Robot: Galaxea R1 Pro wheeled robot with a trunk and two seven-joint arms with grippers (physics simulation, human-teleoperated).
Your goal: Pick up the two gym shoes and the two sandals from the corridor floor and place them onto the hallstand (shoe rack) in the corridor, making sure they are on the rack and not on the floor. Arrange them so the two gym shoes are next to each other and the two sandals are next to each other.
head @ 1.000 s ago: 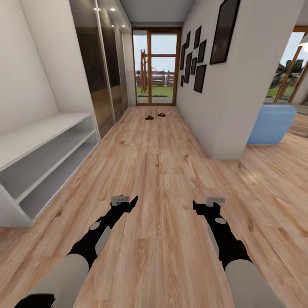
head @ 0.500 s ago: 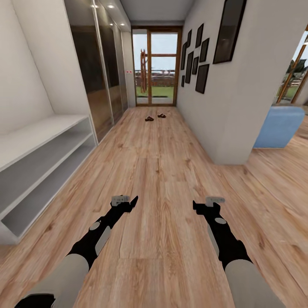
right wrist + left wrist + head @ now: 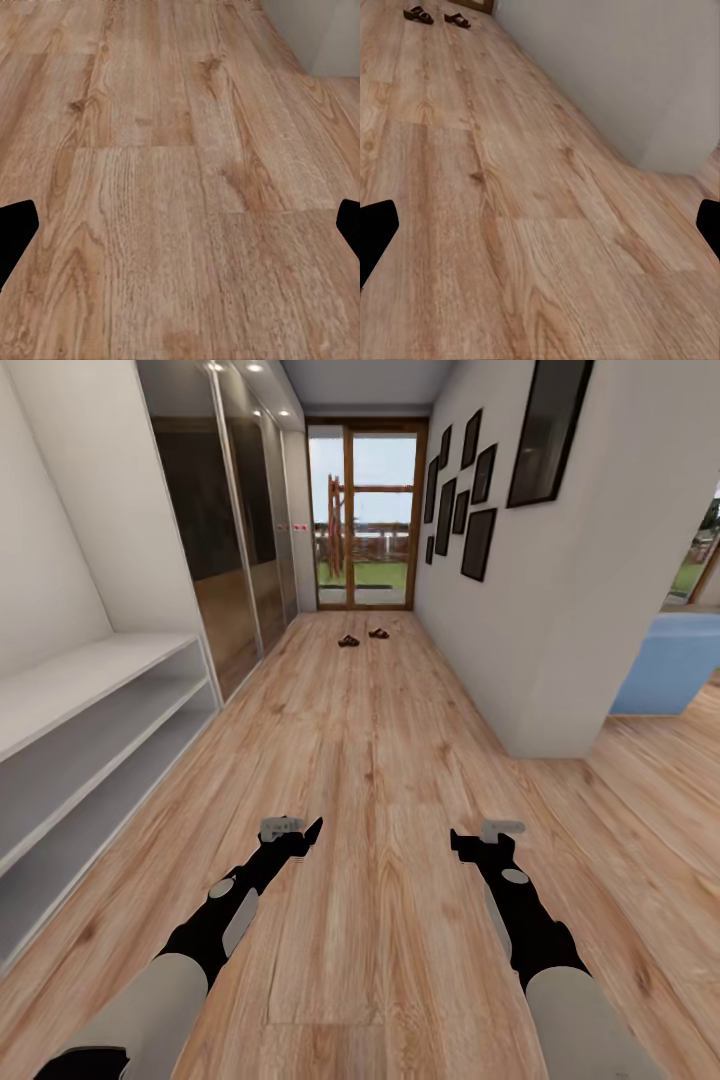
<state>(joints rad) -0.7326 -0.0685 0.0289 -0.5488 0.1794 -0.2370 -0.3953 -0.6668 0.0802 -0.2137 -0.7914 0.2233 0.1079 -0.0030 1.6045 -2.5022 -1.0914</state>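
Corridor stock as I drive: two sandals [image 3: 362, 637] side by side, apart, on the corridor floor [image 3: 370, 760] far ahead by the glass door [image 3: 366, 515]; my left gripper [image 3: 300, 838] and right gripper [image 3: 478, 842] spread wide, empty, above near planks; low white shelf unit [image 3: 90, 730] left.

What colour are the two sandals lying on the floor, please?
Dark brown; the sandals show best in the left wrist view.

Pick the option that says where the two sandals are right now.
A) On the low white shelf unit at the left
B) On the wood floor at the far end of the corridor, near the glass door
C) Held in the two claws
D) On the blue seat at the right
B: the two sandals lie side by side on the corridor floor before the glass door, far ahead of both arms.
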